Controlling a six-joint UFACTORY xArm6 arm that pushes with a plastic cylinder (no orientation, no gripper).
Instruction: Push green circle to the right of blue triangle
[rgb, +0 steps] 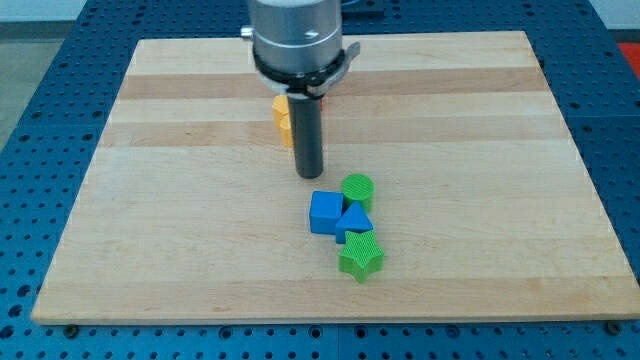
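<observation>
my tip (310, 174) hovers just above-left of green circle (357, 189).

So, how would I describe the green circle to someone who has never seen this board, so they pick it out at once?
Start from the wooden board and find the tight cluster of four blocks just below its middle. The green circle is the topmost of that cluster, touching the blue triangle below it, with my tip just to its left. Unlike the green star at the cluster's bottom, it is round, and the blue cube is square.

Bright, even light falls from above, seemingly overhead, on the pale wooden board (480, 200), with short soft shadows, faint sheen, sharp focus and little edge distortion.
</observation>
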